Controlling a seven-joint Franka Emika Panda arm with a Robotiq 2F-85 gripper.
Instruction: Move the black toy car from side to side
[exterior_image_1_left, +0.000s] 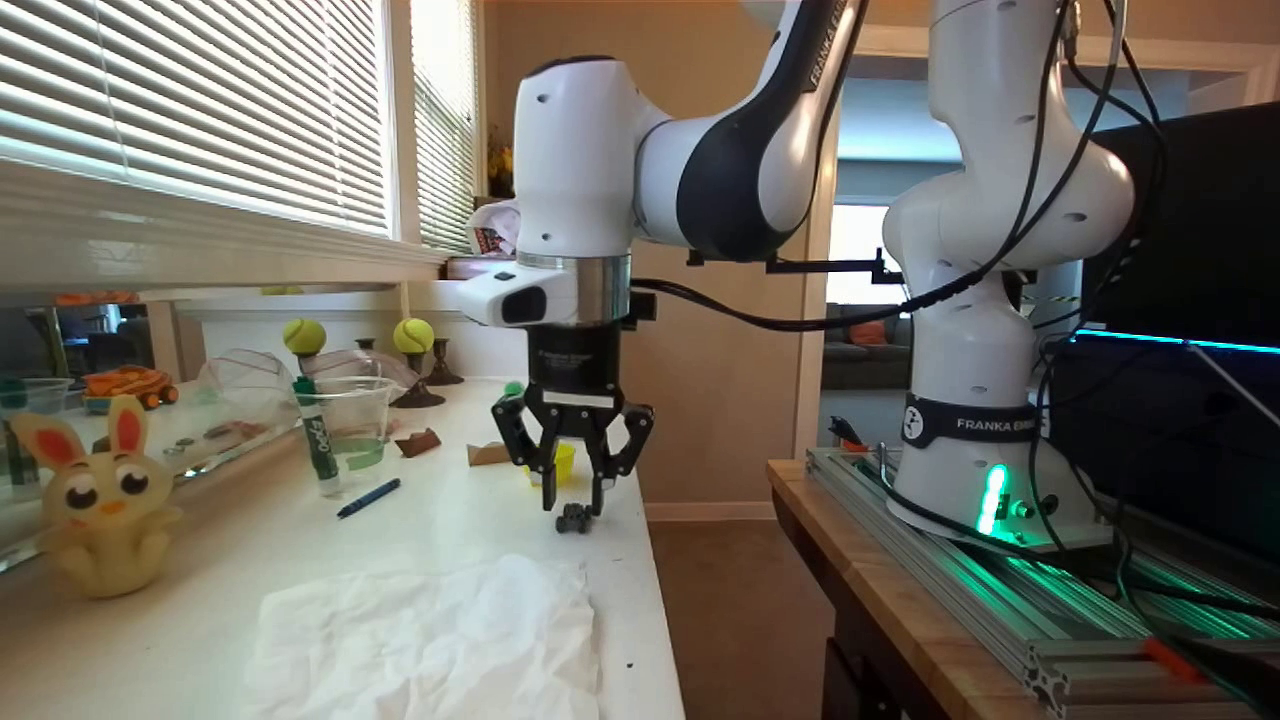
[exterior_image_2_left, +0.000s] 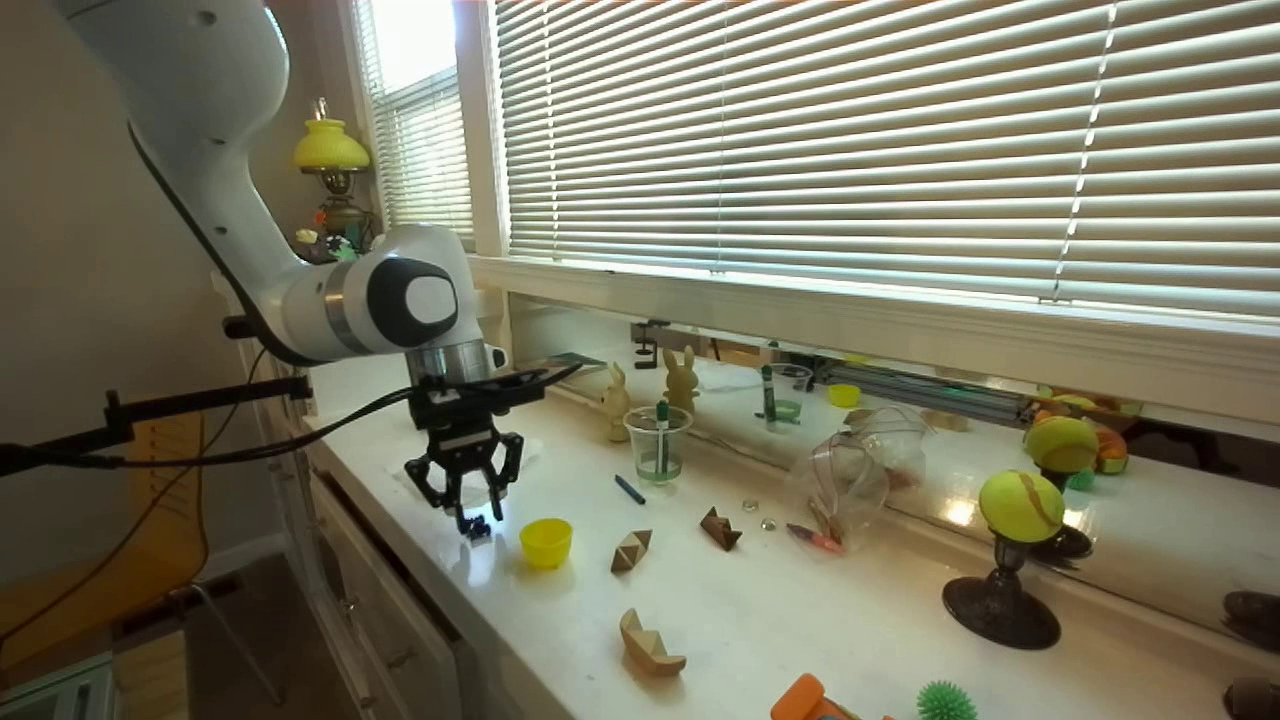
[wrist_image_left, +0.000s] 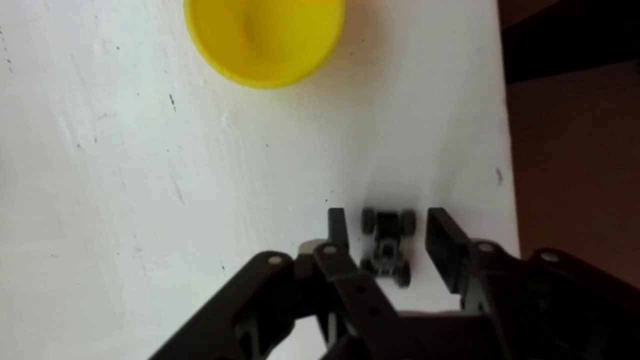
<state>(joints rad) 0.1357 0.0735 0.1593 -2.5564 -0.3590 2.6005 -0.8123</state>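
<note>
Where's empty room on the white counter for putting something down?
Bare counter lies between the blue pen and black toy car, also between the bunny and crumpled sheet. It's crowded around the car: the claw straddles it, yellow cup close by.

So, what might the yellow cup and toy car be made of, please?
The yellow cup: likely smooth plastic, its colour even, its rim thin. The toy car: perhaps matte plastic, its dark surface showing little shine, though blur leaves metal possible.

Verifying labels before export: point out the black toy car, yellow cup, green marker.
Black toy car (wrist_image_left: 388, 248): wrist view, middle of its body, between the wheels.
Yellow cup (exterior_image_2_left: 546, 551): in an exterior view, outer wall below the rim.
Green marker (exterior_image_1_left: 319, 440): in an exterior view, middle of its barrel.
</note>
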